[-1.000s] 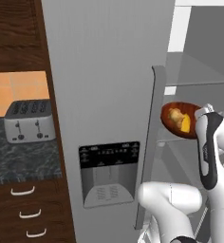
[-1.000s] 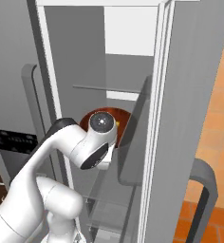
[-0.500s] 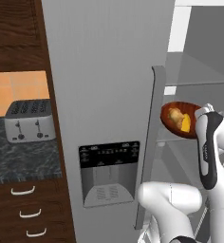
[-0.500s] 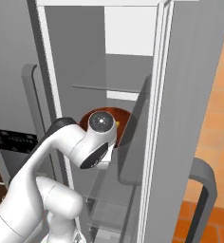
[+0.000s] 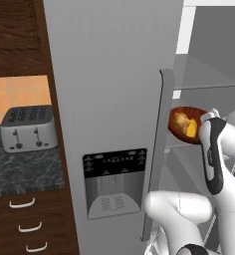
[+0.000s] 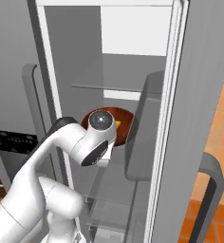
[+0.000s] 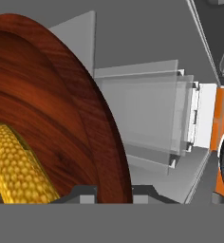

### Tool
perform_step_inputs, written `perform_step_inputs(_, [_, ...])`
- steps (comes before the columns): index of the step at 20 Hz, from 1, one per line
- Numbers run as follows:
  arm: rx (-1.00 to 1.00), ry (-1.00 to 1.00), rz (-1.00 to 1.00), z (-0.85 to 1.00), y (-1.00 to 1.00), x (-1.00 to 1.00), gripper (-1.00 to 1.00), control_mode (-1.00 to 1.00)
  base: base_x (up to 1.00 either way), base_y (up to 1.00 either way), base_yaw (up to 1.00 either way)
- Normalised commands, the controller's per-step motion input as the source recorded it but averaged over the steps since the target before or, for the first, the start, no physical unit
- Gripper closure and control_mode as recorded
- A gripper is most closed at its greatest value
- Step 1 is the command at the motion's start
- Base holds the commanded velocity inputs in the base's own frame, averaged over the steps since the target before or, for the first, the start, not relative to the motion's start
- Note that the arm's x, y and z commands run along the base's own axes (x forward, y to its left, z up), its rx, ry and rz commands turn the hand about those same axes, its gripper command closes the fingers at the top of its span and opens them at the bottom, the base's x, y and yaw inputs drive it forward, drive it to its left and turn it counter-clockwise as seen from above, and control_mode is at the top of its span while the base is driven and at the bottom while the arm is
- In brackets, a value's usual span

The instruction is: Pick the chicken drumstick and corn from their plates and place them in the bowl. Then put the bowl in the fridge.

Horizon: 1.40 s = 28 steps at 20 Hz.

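Note:
The dark reddish-brown wooden bowl is inside the open fridge, just above a glass shelf; whether it touches the shelf I cannot tell. It holds the golden-brown chicken drumstick and the yellow corn. In the hand view my gripper is shut on the bowl's rim, with the corn lying close at the left. In the right base view the bowl peeks out behind my hand. The plates are out of view.
The fridge's closed left door carries a long vertical handle and a black dispenser panel. A higher glass shelf spans above the bowl. The open door and its bins stand to the right. A toaster sits on the dark counter.

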Motion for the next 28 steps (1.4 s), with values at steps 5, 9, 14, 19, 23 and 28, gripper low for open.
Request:
perform_step_inputs(5, [0.00,0.01,0.00,-0.42,-0.03,0.73,1.00,-1.00,0.00,0.00,0.00])
perform_step_inputs(9, [0.00,0.00,0.06,-0.28,-0.28,0.65,1.00,-1.00,0.00,0.00,0.00])
perform_step_inputs(14, [0.02,0.04,0.04,-0.09,-0.43,0.64,1.00,-1.00,0.00,0.00,0.00])
perform_step_inputs(19, [0.01,0.06,0.01,-0.11,-0.29,0.50,1.00,-1.00,0.00,0.00,0.00])
perform_step_inputs(23, [0.00,0.01,0.00,-0.40,0.00,0.38,1.00,-1.00,0.00,0.00,0.00])
perform_step_inputs(28, [0.00,0.02,0.00,-0.42,0.00,0.29,1.00,-1.00,0.00,0.00,0.00])
